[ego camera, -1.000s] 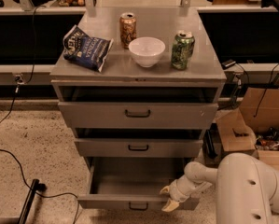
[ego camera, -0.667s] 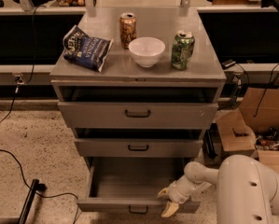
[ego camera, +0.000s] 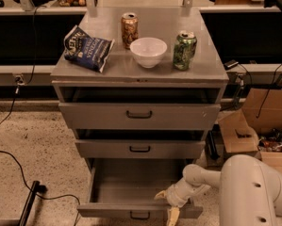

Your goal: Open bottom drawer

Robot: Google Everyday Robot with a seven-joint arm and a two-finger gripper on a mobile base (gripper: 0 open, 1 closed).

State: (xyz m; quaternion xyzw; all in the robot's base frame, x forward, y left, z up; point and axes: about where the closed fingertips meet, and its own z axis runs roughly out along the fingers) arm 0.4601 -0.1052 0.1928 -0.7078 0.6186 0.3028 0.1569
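Camera view: gripper (ego camera: 166,205) low at the cabinet's right, fingers spread apart, one tip inside the bottom drawer (ego camera: 107,211), the other hanging before its front panel, just right of the dark handle (ego camera: 139,215). Lies at floor level beneath the middle drawer (ego camera: 103,149), long axis left to right, drawn well out toward the camera; looks largely open already. Up top, well apart: chip bag (ego camera: 87,48), bowl (ego camera: 148,51), two cans. Cardboard box (ego camera: 253,121) off right, floor cable (ego camera: 13,166) left; nothing apparent blocking a further pull.
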